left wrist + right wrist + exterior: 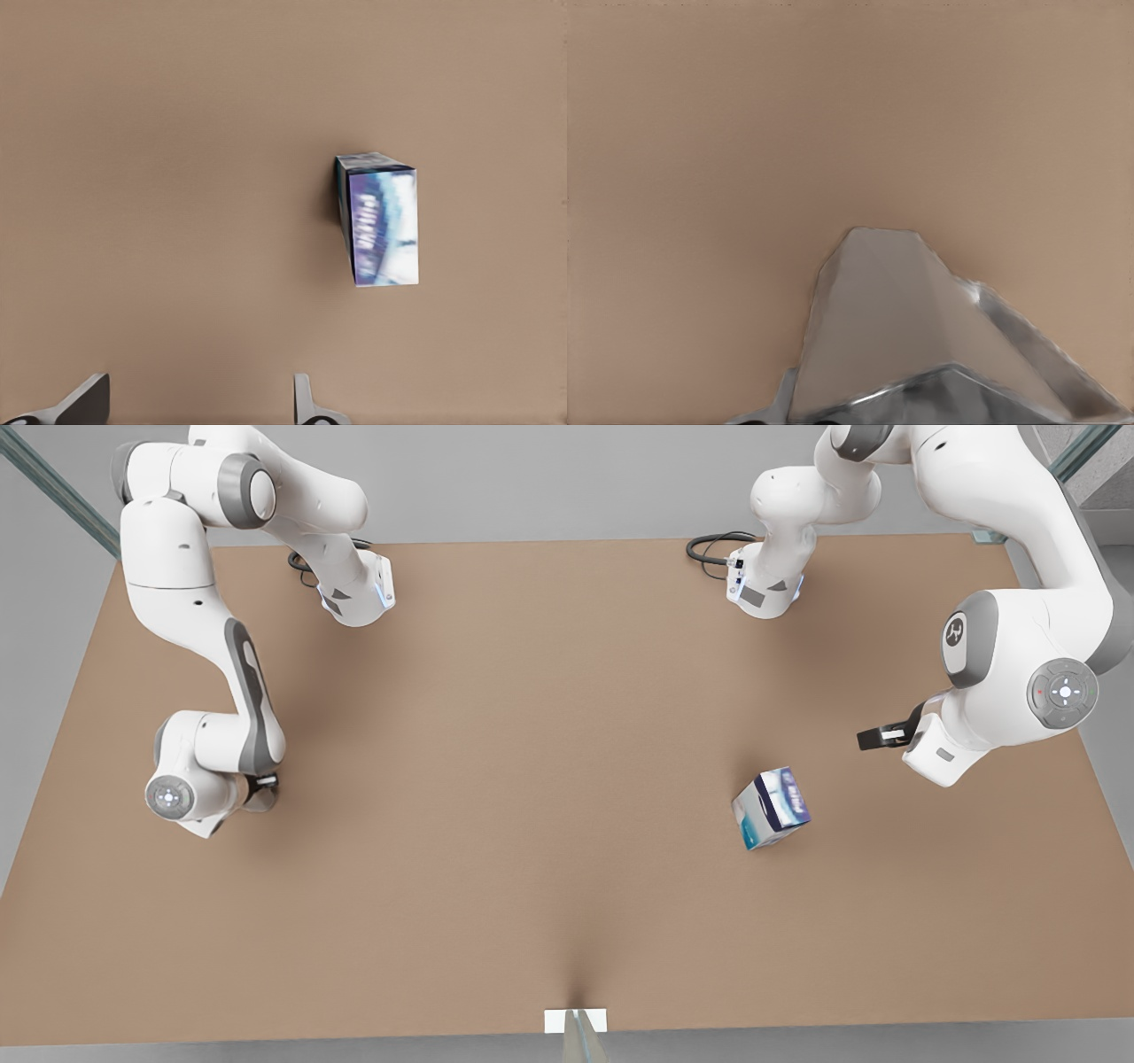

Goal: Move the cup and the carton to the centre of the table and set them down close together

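The left gripper (199,403) hung with fingers spread near the boxy, glossy carton (772,808) at right of centre on the matte table (532,779). The right gripper (257,790), at left, pinched the faceted, glassy cup (921,345).

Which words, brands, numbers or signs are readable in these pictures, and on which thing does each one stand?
Carton: light lettering on its blue band, too blurred to read in the front and left wrist views.
Arm at the front view's right: a round logo mark, no readable letters.
Cup, table: no text.
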